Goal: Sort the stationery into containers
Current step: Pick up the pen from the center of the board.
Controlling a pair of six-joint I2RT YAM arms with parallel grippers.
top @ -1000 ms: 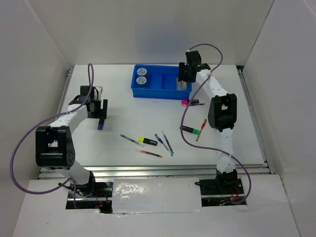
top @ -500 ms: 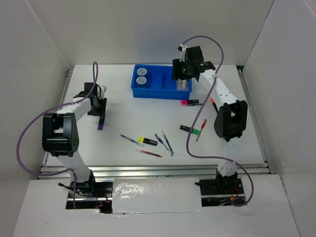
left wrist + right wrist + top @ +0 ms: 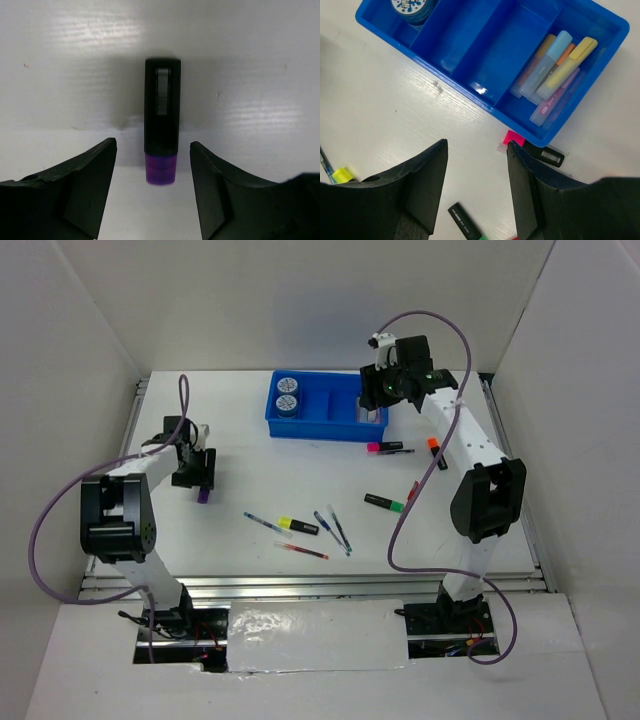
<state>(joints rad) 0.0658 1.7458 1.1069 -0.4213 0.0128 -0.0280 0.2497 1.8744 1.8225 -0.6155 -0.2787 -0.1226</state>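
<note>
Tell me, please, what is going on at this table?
Two robot arms are sorting stationery into a bright blue plastic compartment tray. The left tool sits open astride a black marker with a purple end on the table, not gripping it. The right tool hangs open and empty by the tray, which holds pastel highlighters and round tubs. Several pens and markers lie loose.

Top camera overlooks everything; close wrist cameras face down, right sharing the tray.

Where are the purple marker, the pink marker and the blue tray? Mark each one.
purple marker point(image 3: 162, 115), left wrist view, on its black barrel.
pink marker point(image 3: 512, 137), right wrist view, on its pink end.
blue tray point(image 3: 515, 50), right wrist view, on a bare compartment floor.
</note>
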